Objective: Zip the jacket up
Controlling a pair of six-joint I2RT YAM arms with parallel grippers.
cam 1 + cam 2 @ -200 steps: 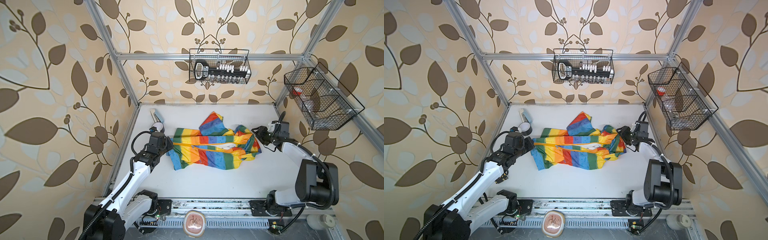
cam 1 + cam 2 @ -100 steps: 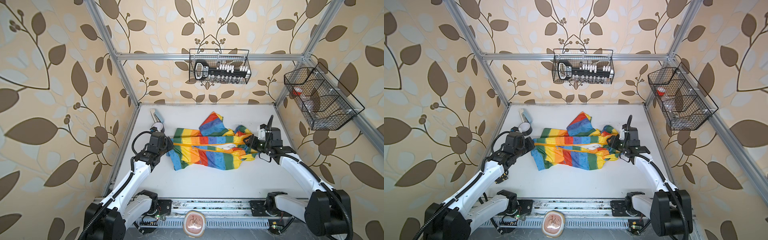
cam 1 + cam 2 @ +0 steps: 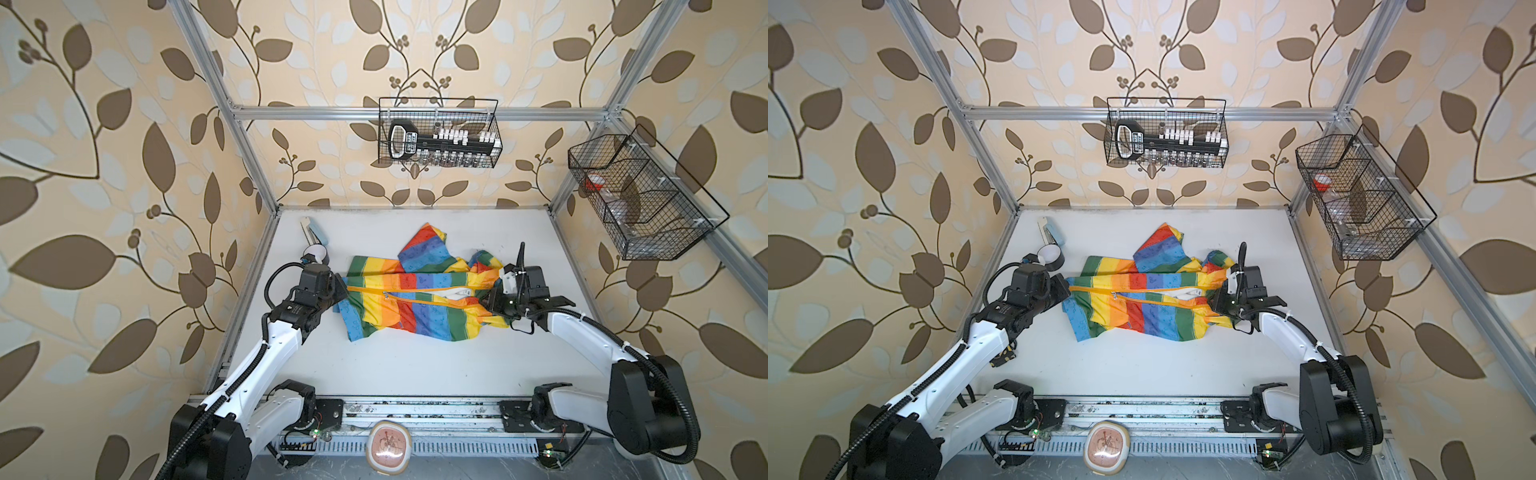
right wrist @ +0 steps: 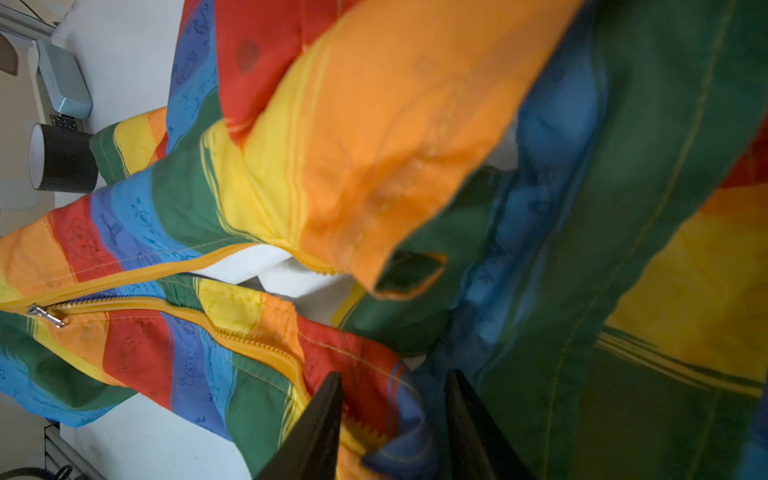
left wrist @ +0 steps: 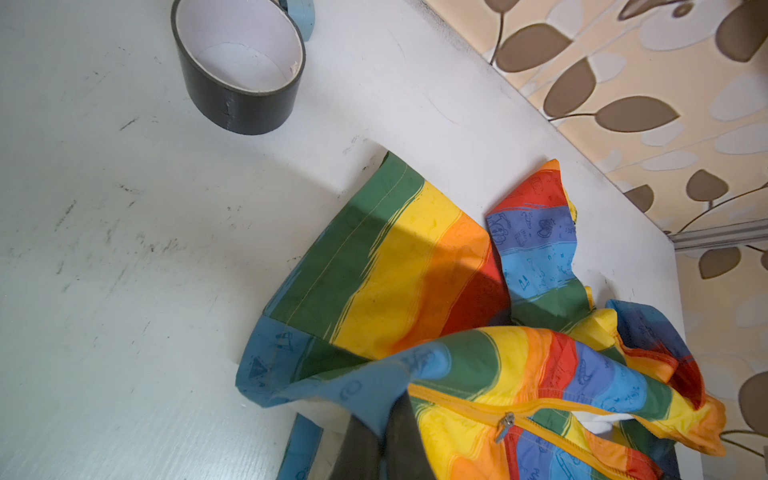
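Left wrist view: the left gripper (image 5: 380, 424) is clamped on the blue hem corner of the jacket (image 5: 415, 257). A black tape roll (image 5: 237, 108) stands apart from it on the white table (image 5: 104, 270). In both top views we see the jacket lying across the middle of the table, hem toward the left arm and hood toward the right. The orange zipper is joined only near the hem. Past its silver slider (image 3: 385, 295), the two sides gape over white lining. The right gripper (image 4: 395, 399) holds its jaws apart astride a fold at the collar end, which we judge is not yet pinched. We take this step to be anchoring both ends. Next, the right jaws must close and pull the zipper line straight, so the small slider pull can be drawn toward the collar. On the back wall, a wire basket (image 3: 438, 101) holds a black rack with white pieces. On the right, a divided basket (image 3: 665, 249) holds a red-capped item (image 3: 596, 183); its other contents are unclear.
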